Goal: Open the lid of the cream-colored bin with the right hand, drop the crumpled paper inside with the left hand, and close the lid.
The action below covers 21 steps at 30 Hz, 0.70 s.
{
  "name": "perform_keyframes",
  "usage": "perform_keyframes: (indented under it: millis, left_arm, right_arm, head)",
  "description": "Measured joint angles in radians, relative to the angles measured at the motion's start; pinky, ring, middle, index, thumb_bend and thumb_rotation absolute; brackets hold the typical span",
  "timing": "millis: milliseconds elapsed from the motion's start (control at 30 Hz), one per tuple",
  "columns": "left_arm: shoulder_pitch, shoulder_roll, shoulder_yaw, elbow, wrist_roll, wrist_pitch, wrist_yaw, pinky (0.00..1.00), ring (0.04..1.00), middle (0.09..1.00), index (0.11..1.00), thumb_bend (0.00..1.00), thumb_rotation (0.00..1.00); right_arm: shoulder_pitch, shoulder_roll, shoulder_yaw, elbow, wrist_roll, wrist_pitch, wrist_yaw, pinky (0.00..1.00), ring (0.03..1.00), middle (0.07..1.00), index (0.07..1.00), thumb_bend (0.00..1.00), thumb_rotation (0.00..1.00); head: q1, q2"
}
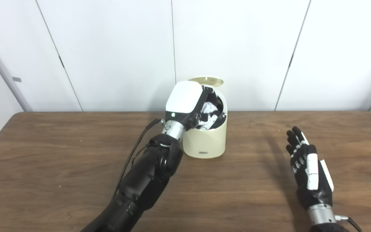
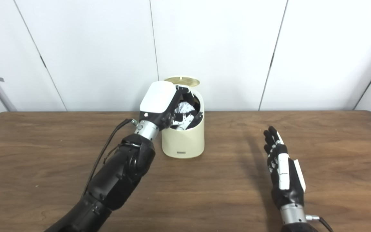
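The cream-colored bin (image 1: 206, 141) stands at the table's back middle with its round lid (image 1: 205, 81) swung up behind the opening. My left hand (image 1: 187, 103) reaches over the bin's rim, fingers down inside the opening. The white crumpled paper (image 1: 209, 107) shows inside the bin between those fingers; whether they still grip it is unclear. My right hand (image 1: 308, 167) hovers over the table to the right of the bin, fingers straight and apart, holding nothing.
The brown wooden table (image 1: 60, 154) spreads left, right and in front of the bin. White wall panels (image 1: 114, 48) rise just behind the table's back edge. My left forearm (image 1: 147, 174) runs from the bottom edge up to the bin.
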Motion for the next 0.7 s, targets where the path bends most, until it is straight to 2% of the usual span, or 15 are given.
perform_keyframes:
  millis: [167,233,267,333,400,600,633,667,700]
  left_arm:
    - [0.000,0.008,-0.017,-0.021,0.034,0.030,-0.012,0.34,0.474,0.543,0.480,0.48,0.00]
    - [0.000,0.009,-0.020,-0.027,0.038,0.039,-0.018,0.42,0.461,0.532,0.479,0.50,0.00]
    - [0.000,0.009,-0.021,-0.030,0.040,0.044,-0.022,0.45,0.526,0.533,0.476,0.51,0.00]
    - [0.000,0.009,-0.022,-0.037,0.040,0.053,-0.037,0.49,0.580,0.538,0.473,0.52,0.00]
    - [0.000,0.010,-0.022,-0.046,0.040,0.063,-0.053,0.53,0.618,0.629,0.489,0.52,0.04]
    - [0.000,0.010,-0.025,-0.059,0.040,0.080,-0.093,0.57,0.662,0.683,0.495,0.52,0.06]
    - [0.000,0.010,-0.025,-0.061,0.040,0.082,-0.097,0.57,0.664,0.687,0.567,0.71,0.04]
    - [0.000,0.010,-0.025,-0.062,0.040,0.083,-0.099,0.57,0.666,0.693,0.618,0.83,0.03]
    - [0.000,0.009,-0.025,-0.062,0.040,0.085,-0.100,0.57,0.668,0.696,0.638,0.87,0.02]
  right_arm:
    - [0.000,0.000,0.000,0.000,0.002,0.000,0.001,1.00,0.988,0.948,0.949,0.55,1.00]
    - [0.000,0.000,0.000,0.000,0.003,0.000,0.001,1.00,0.989,0.947,0.949,0.55,1.00]
    - [0.000,0.000,0.000,0.000,0.002,0.000,0.001,1.00,0.992,0.949,0.950,0.55,1.00]
    - [0.000,-0.001,0.001,0.000,0.002,0.000,0.001,1.00,0.990,0.947,0.948,0.55,1.00]
    - [0.000,-0.001,0.002,0.000,0.001,0.000,0.001,1.00,0.988,0.945,0.944,0.54,1.00]
    - [0.000,-0.002,0.002,0.001,0.002,0.000,0.001,1.00,0.985,0.938,0.946,0.54,1.00]
    - [0.000,-0.002,0.002,0.001,0.002,0.000,0.001,1.00,0.985,0.937,0.946,0.54,1.00]
    - [0.000,-0.002,0.002,0.001,0.002,0.000,0.001,1.00,0.982,0.934,0.944,0.54,1.00]
    - [0.000,-0.002,0.002,0.001,0.001,0.001,0.001,1.00,0.980,0.931,0.942,0.54,1.00]
  head:
    - [0.002,0.000]
    - [0.002,0.000]
    - [0.002,-0.002]
    - [0.002,-0.002]
    - [0.002,-0.003]
    - [0.003,-0.003]
    - [0.003,-0.003]
    - [0.003,-0.003]
    - [0.003,-0.003]
